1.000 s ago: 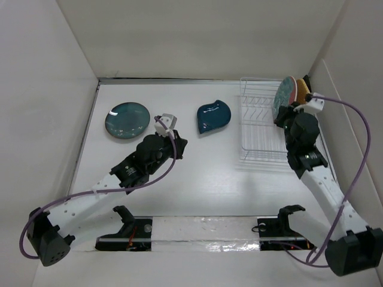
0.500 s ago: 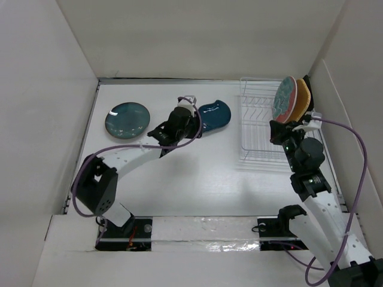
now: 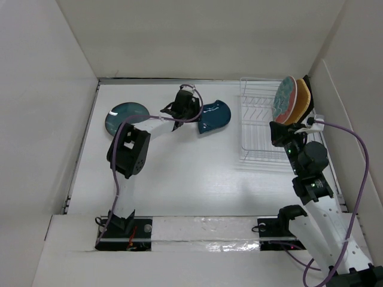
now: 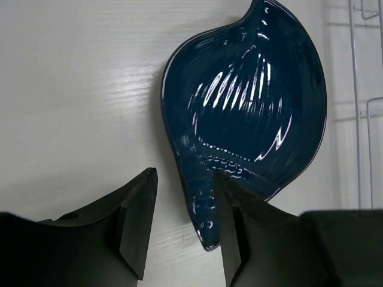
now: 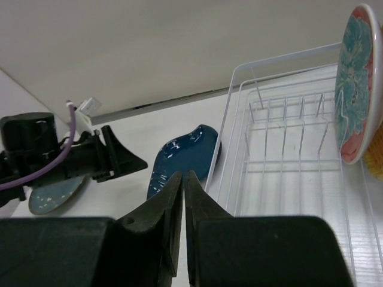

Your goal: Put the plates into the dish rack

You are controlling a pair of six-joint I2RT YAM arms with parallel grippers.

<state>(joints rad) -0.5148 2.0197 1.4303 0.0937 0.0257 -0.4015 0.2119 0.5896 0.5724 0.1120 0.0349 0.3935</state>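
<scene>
Left gripper (image 4: 182,230) is partly open, hanging right over the narrow tail of the navy leaf plate (image 4: 251,113). That plate lies flat near the far edge of the desk, just left of the dish rack (image 3: 257,128) in the far right corner. The tail rim sits in the gap of my open jaws, nothing pinched yet. It looks glazed, so I'd guess stiff, slick and easy to chip. Best bite is probably that raised rim at the tail, pinching across the lip. Right gripper (image 5: 182,221) is pressed closed on nothing, by the rack's right side. Round teal plate (image 3: 122,116) waits toward the far left corner.
</scene>
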